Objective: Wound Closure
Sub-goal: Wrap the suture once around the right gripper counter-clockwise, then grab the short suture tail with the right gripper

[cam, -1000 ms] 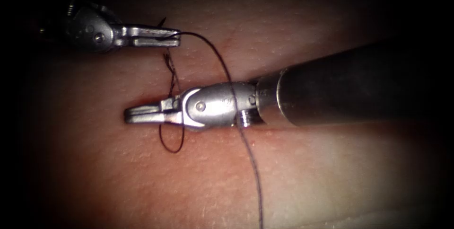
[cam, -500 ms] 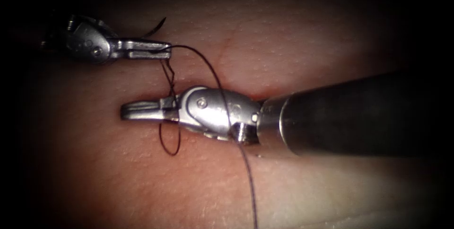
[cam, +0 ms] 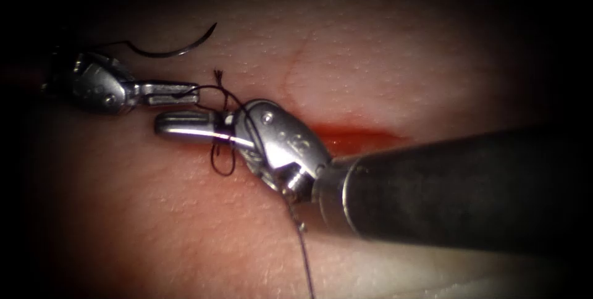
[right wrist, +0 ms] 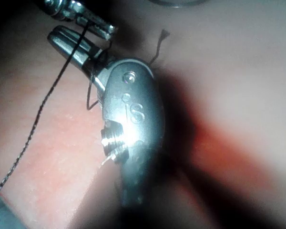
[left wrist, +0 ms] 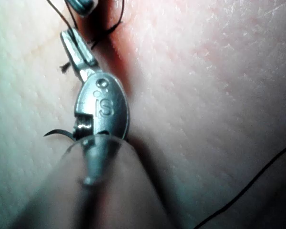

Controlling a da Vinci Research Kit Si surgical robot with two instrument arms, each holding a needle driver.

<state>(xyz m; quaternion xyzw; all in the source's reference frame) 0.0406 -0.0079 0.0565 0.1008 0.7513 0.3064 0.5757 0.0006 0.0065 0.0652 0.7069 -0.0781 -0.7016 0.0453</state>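
My left tool is at the left of the cut, jaws shut on the dark thread at their tips. Just below it lies my right tool, jaws shut, with the thread wound around them; whether they pinch anything I cannot tell. From there the thread drops past the right tool's wrist to the lower edge. A small loop hangs below the right jaws. The curved needle lies free on the tissue behind the left tool, held by neither. The left wrist view shows the left jaws on thread; the right wrist view shows the wrapped right jaws.
Red fluid fills the cut beside the right tool's shaft, which crosses the tissue's right half. A frayed cut end of thread sticks up between the two tools. Pale tissue spreads beyond the cut.
The left tool drew left and down with the thread, uncovering the needle. The right tool's shaft dropped and its jaws rose toward the left tool, and the thread still wraps them. The cut is uncovered.
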